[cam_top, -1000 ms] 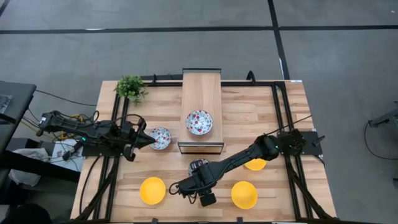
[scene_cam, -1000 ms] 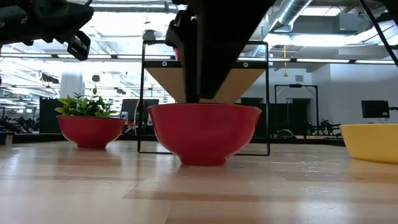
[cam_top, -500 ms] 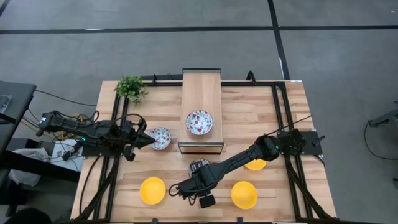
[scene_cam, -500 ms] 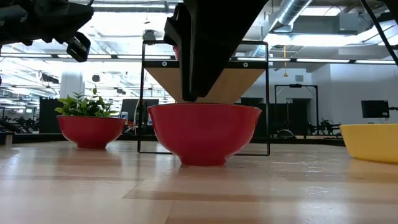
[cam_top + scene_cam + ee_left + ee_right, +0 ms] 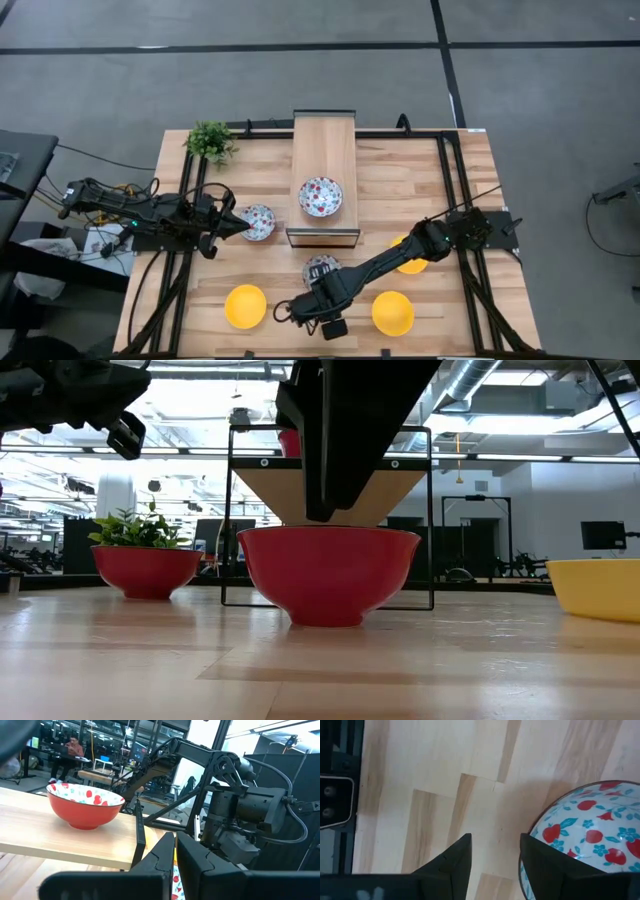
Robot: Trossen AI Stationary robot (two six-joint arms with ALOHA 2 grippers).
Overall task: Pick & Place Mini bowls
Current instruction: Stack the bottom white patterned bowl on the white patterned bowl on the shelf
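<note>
One patterned bowl (image 5: pixel 321 196) is already sitting on the raised wooden shelf (image 5: pixel 324 140), while the other five are still waiting on the desk (image 5: pixel 400 190), so most of the job seems left. The right tool (image 5: pixel 492 857) is hanging with fingers apart beside the near patterned bowl (image 5: pixel 318 268). The left tool (image 5: pixel 243 224) is hovering near another patterned bowl (image 5: pixel 259 221), fingers together, not gripping its rim.

Two matte black jointed arms (image 5: pixel 375 262) trailing thin black cables, with tapered fingers (image 5: pixel 454 859).
</note>
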